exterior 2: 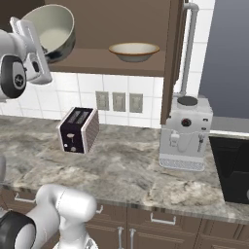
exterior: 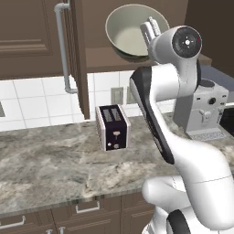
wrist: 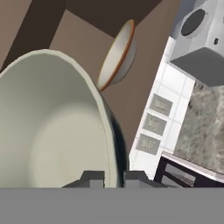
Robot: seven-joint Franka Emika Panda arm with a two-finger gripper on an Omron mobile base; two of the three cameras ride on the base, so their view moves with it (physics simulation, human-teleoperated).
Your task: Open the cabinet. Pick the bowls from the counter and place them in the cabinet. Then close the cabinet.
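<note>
The cabinet (exterior: 78, 59) stands open, its door swung out with the silver bar handle (exterior: 62, 45) facing me. My gripper (exterior: 150, 28) is shut on the rim of the deep greyish-cream bowl (exterior: 130, 28), which is tilted on its side at the left end of the cabinet shelf (exterior 2: 112, 61). I cannot tell whether it touches the shelf. The same bowl (wrist: 48, 122) sits just above my fingertips (wrist: 92, 177) in the hand view. The shallower orange-rimmed bowl (exterior 2: 133, 51) rests upright on the shelf further right. The counter (exterior: 45, 164) runs below.
A black-and-white toaster (exterior: 113, 127) stands on the counter under the cabinet. A grey coffee machine (exterior 2: 187, 131) stands to the right, under the right cabinet door (exterior 2: 172, 48). Wall outlets (exterior 2: 119, 101) sit on the white tiles. A dark recess (exterior 2: 236, 170) lies at the far right.
</note>
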